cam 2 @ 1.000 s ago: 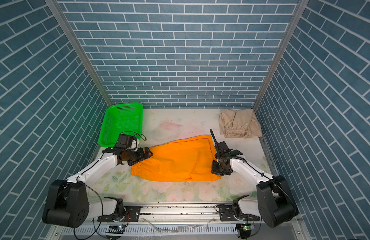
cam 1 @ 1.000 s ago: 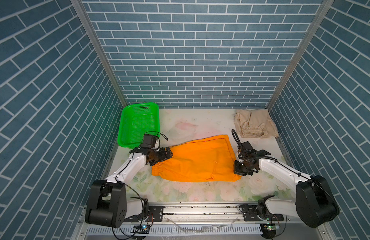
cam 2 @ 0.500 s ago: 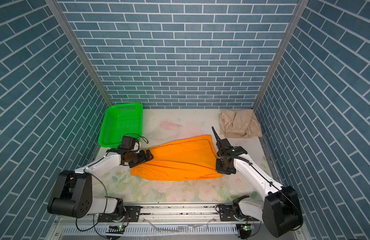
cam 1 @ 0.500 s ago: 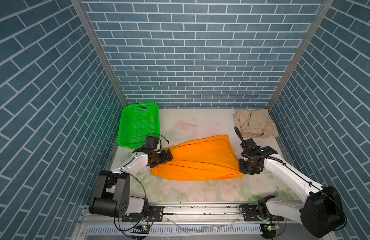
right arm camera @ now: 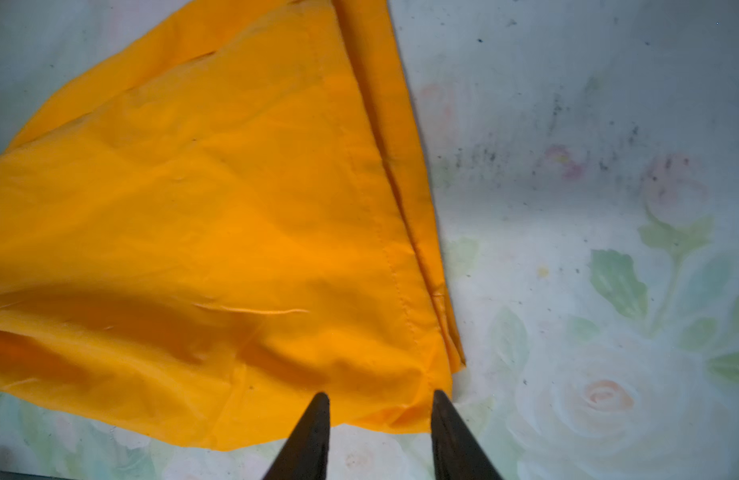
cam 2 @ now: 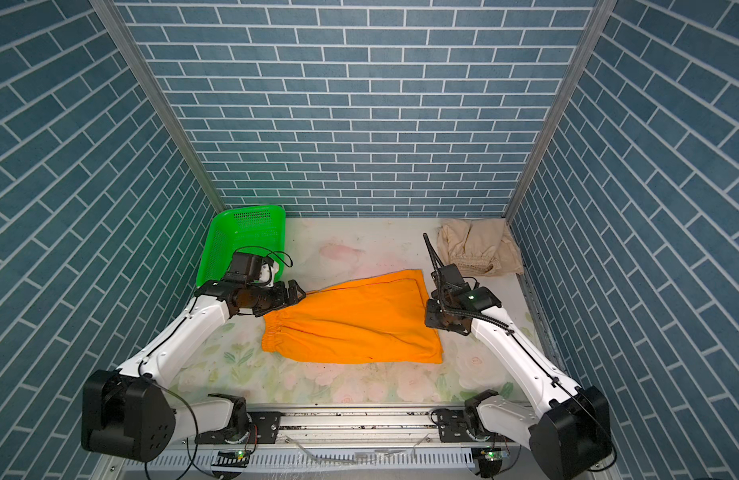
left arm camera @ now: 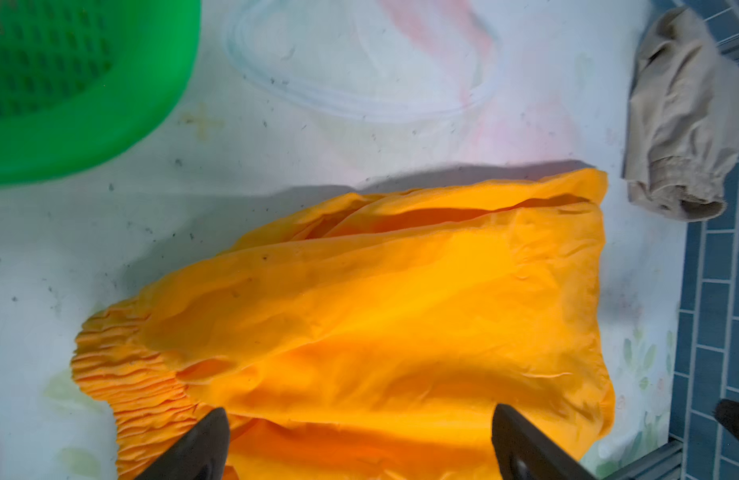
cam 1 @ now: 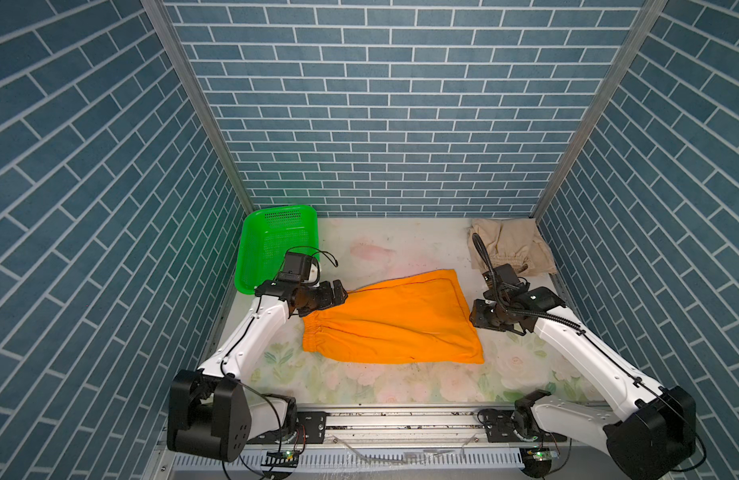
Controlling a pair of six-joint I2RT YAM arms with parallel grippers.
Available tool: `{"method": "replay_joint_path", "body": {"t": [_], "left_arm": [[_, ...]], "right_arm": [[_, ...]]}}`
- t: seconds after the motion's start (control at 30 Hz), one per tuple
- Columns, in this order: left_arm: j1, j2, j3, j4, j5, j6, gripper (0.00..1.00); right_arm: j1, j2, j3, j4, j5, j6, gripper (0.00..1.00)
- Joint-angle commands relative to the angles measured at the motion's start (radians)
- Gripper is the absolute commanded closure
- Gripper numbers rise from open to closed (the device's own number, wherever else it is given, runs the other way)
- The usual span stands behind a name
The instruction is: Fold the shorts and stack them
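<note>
Right gripper (right arm camera: 379, 395) just parted, releasing bright orange cloth shorts (cam 1: 390, 328) at 3 o'clock hem; left gripper (left arm camera: 359, 409) wide open; fold laid.

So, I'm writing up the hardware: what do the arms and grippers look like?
Both the left arm and right arm have white links, black joints and black cables. The left gripper and right gripper are black with tapered fingers.

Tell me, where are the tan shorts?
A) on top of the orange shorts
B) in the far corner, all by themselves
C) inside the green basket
B: the tan shorts lie bunched in the far right corner, apart from the orange shorts and the green basket.
</note>
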Motion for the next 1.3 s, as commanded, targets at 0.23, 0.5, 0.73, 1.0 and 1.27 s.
{"method": "replay_joint_path", "body": {"t": [0.23,0.5,0.73,1.0,1.27], "left_arm": [[-0.010,0.028,-0.169,0.119,-0.051,-0.049,0.00],[-0.047,0.042,-0.268,0.204,-0.023,-0.084,0.00],[-0.156,0.104,-0.252,0.219,-0.061,-0.101,0.00],[-0.183,0.045,-0.068,-0.041,-0.200,-0.044,0.00],[0.112,-0.118,0.211,-0.403,-0.191,0.080,0.00]], "right_arm": [[0.046,0.131,-0.217,0.318,-0.058,0.131,0.87],[0.017,0.108,-0.321,0.308,-0.023,0.160,0.89],[-0.122,0.047,-0.412,0.343,-0.105,0.149,0.84],[-0.085,-0.050,-0.245,0.250,-0.073,-0.012,0.75],[0.424,0.221,0.112,0.357,0.067,-0.302,0.49]]}}
